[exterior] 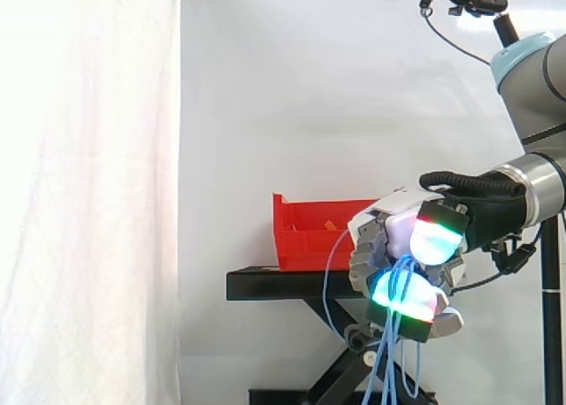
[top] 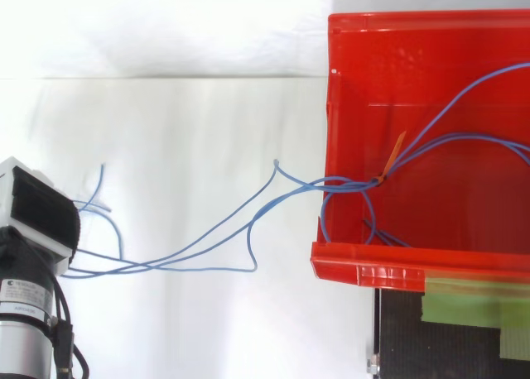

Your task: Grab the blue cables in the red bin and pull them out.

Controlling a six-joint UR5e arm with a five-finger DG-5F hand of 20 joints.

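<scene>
The robot hand (exterior: pixel 371 246) has its glow-tipped fingers (exterior: pixel 435 239) partly open, the thin blue cables (top: pixel 348 180) draped over the lower one; loose ends dangle below the fingers; the strands run from them over the wall of the red plastic bin (top: pixel 373 267); loops bound by an orange tie (top: pixel 396 151) lie inside it, well apart from the fingers; I judge the pull partly done.

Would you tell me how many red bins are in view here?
1: the bin stands on the black stand, its cables draped over the hand's lower finger.
</scene>
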